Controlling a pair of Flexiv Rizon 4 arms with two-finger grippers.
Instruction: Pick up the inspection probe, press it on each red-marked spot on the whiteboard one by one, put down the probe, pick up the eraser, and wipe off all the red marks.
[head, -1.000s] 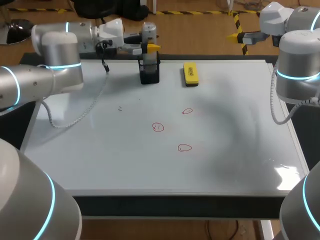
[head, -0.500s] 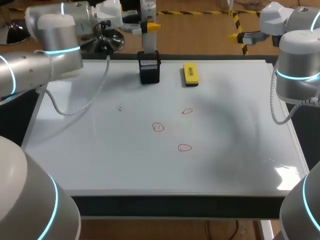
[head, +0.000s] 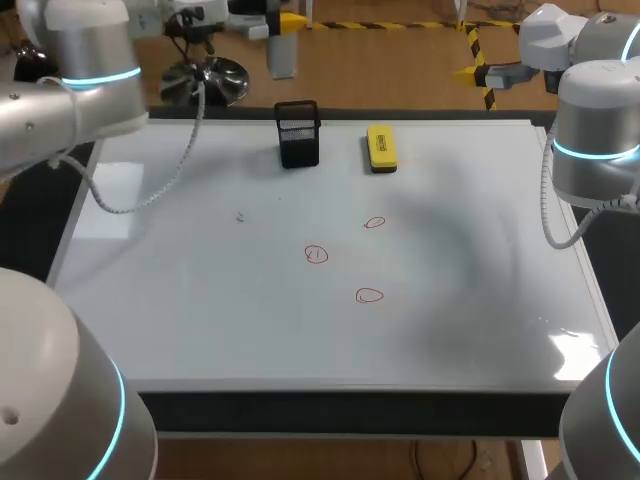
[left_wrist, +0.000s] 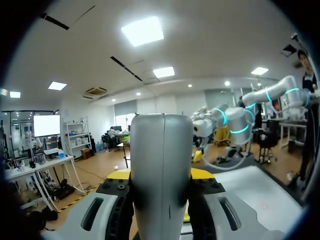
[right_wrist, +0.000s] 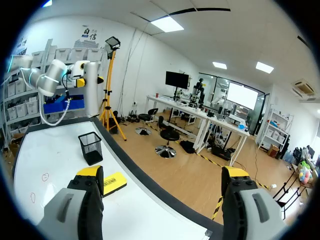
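While clamping the inspection probe (head: 283, 55) high beyond the black holder (head: 298, 133), well apart from the red marks (head: 316, 254), risks tilting it between the left gripper (left_wrist: 160, 175) fingers and pressing off-target, with the right gripper (right_wrist: 162, 172) spread wide by the whiteboard (head: 200, 300) corner.

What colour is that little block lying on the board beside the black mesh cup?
Yellow. The eraser shows best in the head view.
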